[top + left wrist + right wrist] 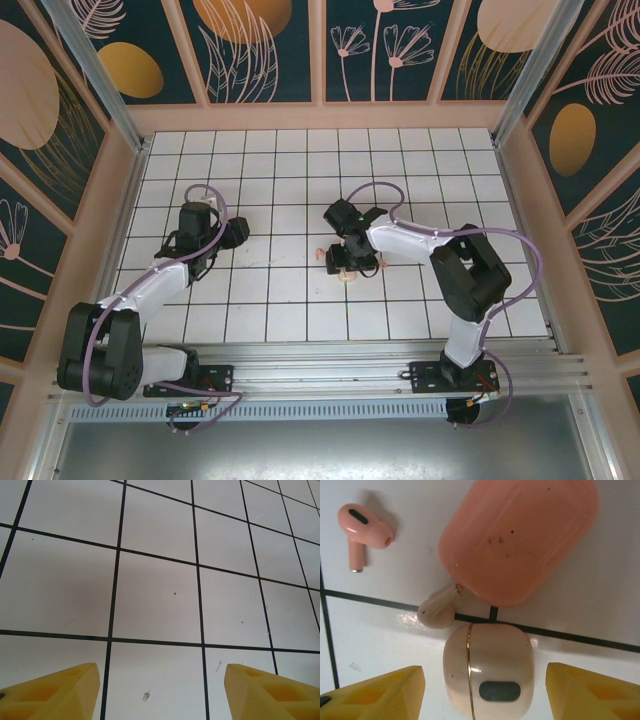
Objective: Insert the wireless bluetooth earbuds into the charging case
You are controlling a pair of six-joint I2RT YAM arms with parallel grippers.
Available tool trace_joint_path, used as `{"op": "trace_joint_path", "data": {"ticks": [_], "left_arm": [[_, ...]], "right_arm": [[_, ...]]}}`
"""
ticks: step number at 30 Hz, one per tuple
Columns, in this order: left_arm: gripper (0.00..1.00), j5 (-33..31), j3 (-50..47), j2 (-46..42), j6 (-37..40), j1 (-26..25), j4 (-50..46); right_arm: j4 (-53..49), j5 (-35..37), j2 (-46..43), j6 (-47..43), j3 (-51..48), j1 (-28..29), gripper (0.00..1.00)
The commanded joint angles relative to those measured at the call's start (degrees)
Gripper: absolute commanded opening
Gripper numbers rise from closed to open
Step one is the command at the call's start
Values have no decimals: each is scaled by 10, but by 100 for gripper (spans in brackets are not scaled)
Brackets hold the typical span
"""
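Right claw (482, 680) open, fingers straddling cream charging case (520, 545), gap each side. Salmon shell lies beyond fingertips. One earbud (364, 530) loose on counter (600, 610), upper left; second earbud (437, 611) touching shell. Left claw (161, 680) open above counter tiles.

White tabletop ruled with black grid lines (300, 190) carries a salmon-pink and a cream pebble-shaped charging case (520, 535) at centre frame; one pale pink hook-shaped earbud (365, 532) lies upper left, a second earbud (437, 611) touching the salmon-pink case.
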Motion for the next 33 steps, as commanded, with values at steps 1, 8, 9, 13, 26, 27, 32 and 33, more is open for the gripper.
{"op": "trace_joint_path", "data": {"ticks": [1,8,9,13,26,27,32,33], "left_arm": [[66,-4,8,-3,-5,-2,-6],[63,13,2,-5,-2,-2,6],[61,12,2,-5,-3,-2,6],[52,23,1,-10,-2,-2,9],[43,86,-136,-133,13,-44,297],[43,101,-147,-136,13,-51,332],[42,127,-164,-134,65,-101,422],[43,124,-160,-130,83,-111,424]], "right_arm": [[-13,7,20,-8,17,9,64],[-15,26,35,-4,16,13,52],[-13,28,35,-3,13,12,50],[-6,30,25,2,5,13,46],[376,-78,-241,129,-179,-8,43],[433,-108,-255,147,-200,-17,43],[634,-176,-280,240,-262,-56,42],[663,-184,-278,259,-268,-60,43]]}}
